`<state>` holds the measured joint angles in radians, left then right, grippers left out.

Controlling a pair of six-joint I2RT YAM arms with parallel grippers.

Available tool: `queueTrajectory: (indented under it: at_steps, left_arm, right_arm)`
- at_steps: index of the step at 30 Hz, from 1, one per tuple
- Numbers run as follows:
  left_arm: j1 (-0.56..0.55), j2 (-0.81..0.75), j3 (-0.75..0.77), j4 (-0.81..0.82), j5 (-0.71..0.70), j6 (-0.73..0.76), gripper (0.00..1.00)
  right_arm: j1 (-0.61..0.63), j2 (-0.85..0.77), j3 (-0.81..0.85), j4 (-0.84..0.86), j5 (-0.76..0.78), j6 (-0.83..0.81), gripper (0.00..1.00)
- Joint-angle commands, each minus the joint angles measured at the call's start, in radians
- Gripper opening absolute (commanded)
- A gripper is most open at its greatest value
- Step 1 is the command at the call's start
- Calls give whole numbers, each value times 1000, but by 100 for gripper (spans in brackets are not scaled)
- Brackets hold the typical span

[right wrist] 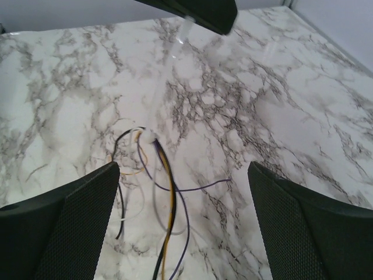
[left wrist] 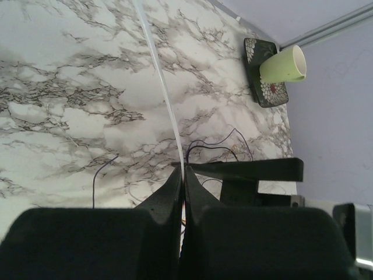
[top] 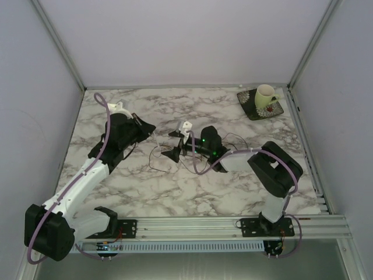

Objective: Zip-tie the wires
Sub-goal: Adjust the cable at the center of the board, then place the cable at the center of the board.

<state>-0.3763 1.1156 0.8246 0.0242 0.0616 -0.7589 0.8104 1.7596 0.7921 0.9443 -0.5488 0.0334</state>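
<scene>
Seen from above, a grey-veined marble counter (top: 192, 198) sits between pale lilac walls (top: 175, 41), a green cup (top: 266, 96) in its far right corner. Left wrist: left tool (left wrist: 182, 175) pinched shut on a clear zip tie (left wrist: 163, 87). Right wrist: right tool (right wrist: 183, 169) gapes empty, the wires (right wrist: 169, 181) lying between its fingers.

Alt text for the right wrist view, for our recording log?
A loose bundle of thin black, yellow and purple wires lies on the marble table between the fingers of the open right gripper. At the top edge, a dark finger tip holds a clear strip.
</scene>
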Motion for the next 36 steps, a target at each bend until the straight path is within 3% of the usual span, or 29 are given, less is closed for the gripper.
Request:
queueTrajectory:
  at_steps: [1, 7, 22, 29, 36]
  left_arm:
    - [8, -28, 23, -6, -25, 4, 0]
    - [28, 23, 7, 5, -75, -8, 0]
    - [141, 429, 17, 252, -132, -69, 0]
    - [157, 611, 121, 261, -159, -41, 0]
    - [167, 670, 139, 260, -194, -29, 0]
  right_arm:
    - [4, 46, 79, -34, 51, -7, 90]
    - [-4, 74, 116, -138, 240, -18, 90]
    - [-47, -5, 93, -307, 193, 16, 96]
    - [-78, -84, 21, -309, 251, 40, 96]
    - [-95, -127, -31, -346, 337, 45, 97]
